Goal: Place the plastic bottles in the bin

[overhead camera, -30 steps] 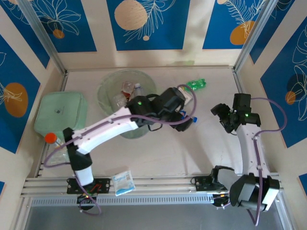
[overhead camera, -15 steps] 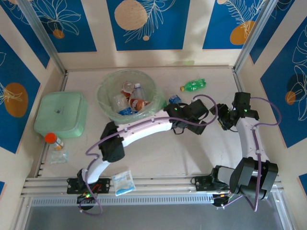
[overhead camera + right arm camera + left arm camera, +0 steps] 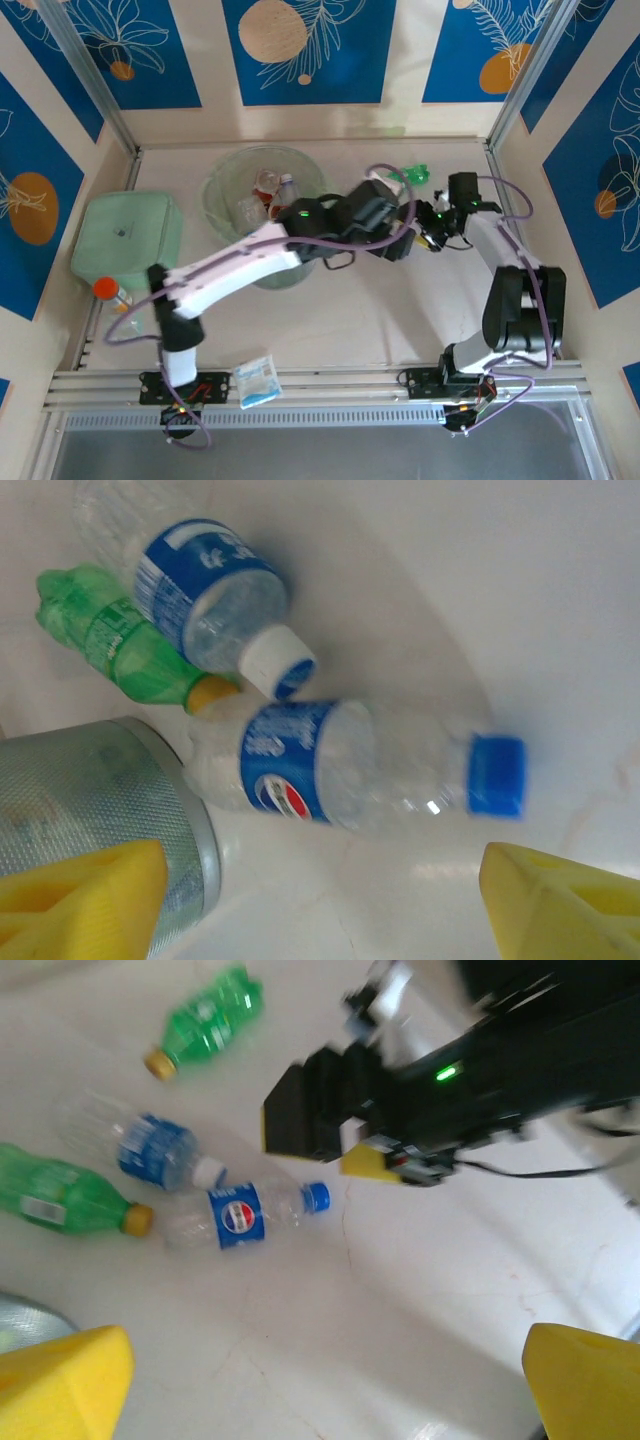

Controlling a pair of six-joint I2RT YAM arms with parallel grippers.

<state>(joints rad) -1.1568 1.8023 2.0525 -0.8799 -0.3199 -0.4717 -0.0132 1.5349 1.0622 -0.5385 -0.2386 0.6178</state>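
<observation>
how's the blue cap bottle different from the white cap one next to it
Cap: blue on the blue-cap bottle, white on the white-cap bottle. Label: the blue-cap bottle's band shows a round red, white and blue logo; the white-cap bottle's shows white print. Pose, right wrist view: the blue-cap bottle points its cap right, the white-cap bottle down-right. Both are clear, blue-labelled and lying on their sides on the table.

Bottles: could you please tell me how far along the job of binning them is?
Done: several bottles lie in the bin. In hand: nothing; the left claw and right claw are both open over the table. Left: four bottles there, two green, two clear with blue labels, plus an orange-capped one by the square box.
</observation>
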